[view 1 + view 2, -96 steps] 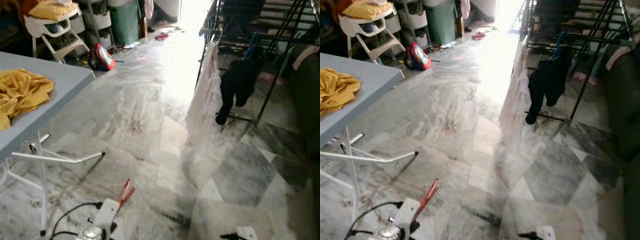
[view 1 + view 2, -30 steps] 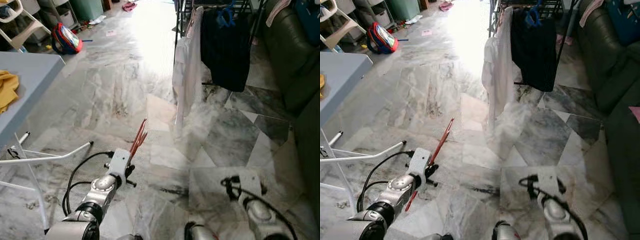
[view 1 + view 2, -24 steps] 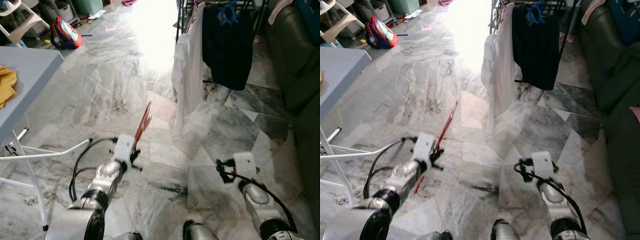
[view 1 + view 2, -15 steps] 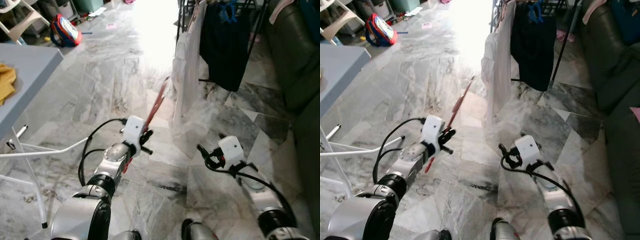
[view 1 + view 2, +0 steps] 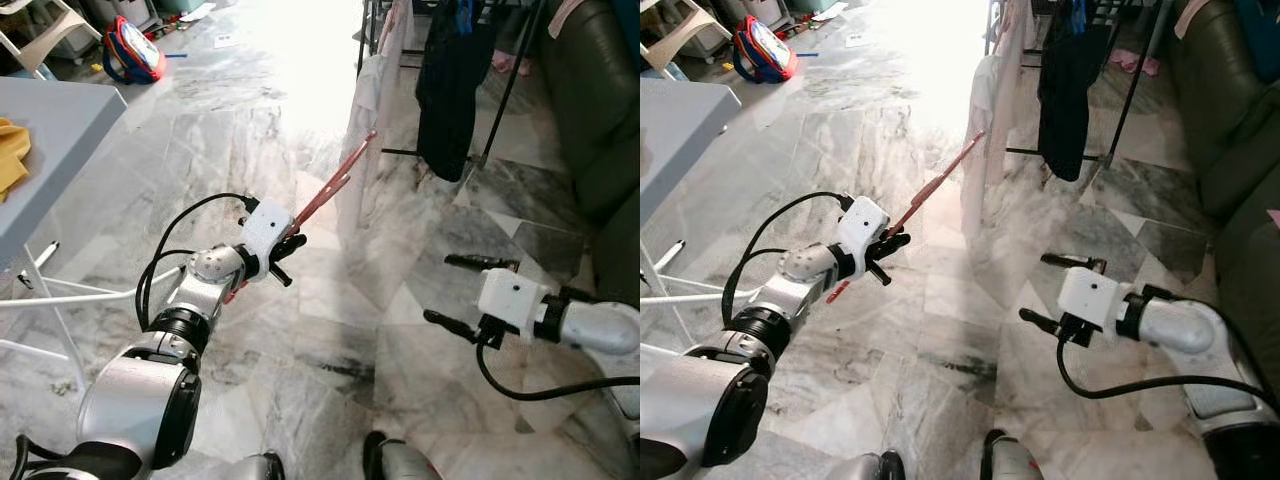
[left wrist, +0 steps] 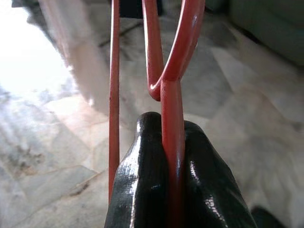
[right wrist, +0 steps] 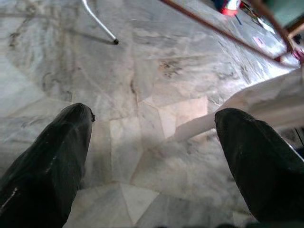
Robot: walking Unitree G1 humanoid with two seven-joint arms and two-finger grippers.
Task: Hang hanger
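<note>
Red plastic, the hanger [image 5: 335, 187] slants from frame centre toward the rack [image 5: 505, 75] at upper right; held so low on its stem, it could twist or snag the white garment [image 5: 372, 120]. Left wrist view: my left gripper [image 6: 173, 156] is clamped tight on the stem. Right wrist view: my right gripper [image 7: 152, 142] is spread wide, holding nothing, above the marble floor [image 7: 123, 80].

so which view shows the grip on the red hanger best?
Left wrist view: the black fingers pinch the red hanger close up. The eye views show the left gripper small, with the hanger slanting toward the hung clothes.
</note>
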